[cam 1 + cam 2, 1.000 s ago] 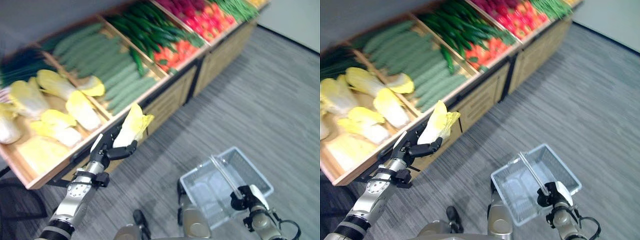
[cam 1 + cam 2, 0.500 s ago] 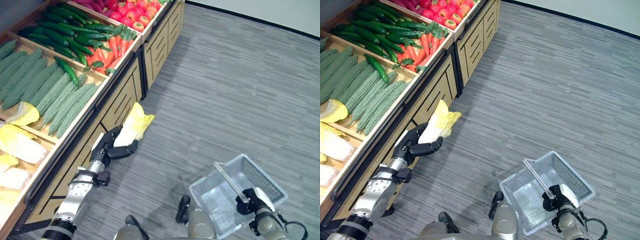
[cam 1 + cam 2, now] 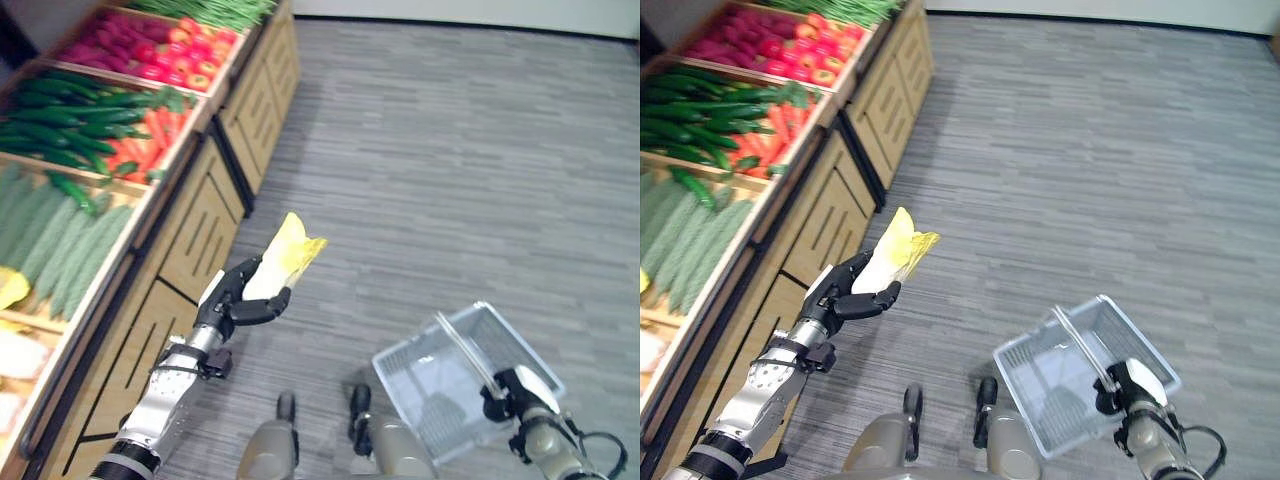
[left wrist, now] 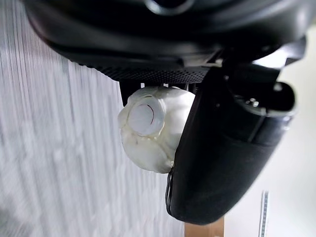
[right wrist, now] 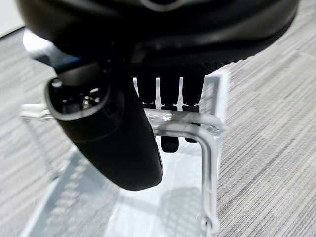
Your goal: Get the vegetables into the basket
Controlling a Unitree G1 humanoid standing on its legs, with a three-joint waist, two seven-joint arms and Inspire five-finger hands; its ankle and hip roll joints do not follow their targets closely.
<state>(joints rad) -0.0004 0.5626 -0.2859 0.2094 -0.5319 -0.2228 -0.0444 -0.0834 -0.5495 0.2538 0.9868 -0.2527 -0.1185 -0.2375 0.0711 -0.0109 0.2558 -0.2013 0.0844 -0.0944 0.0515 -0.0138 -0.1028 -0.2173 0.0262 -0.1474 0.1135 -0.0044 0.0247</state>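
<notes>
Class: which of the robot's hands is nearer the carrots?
Left. The left hand, gripping a cabbage, is beside the shelf below the carrots; the right hand holds the basket farther off.

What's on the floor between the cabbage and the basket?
Nothing: in the left eye view, just bare grey floor lies between the cabbage in the left robot hand and the basket.

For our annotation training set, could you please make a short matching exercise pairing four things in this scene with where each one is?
Things:
1. cabbage
2. basket
3. carrots
4. left hand

Places:
A. hanging by its handle from the right hand
B. in a wooden crate on the stand
C. held above the floor, leaves pointing away from the robot
D. curled round the cabbage's base

Pairs: 1-C, 2-A, 3-B, 4-D
</notes>
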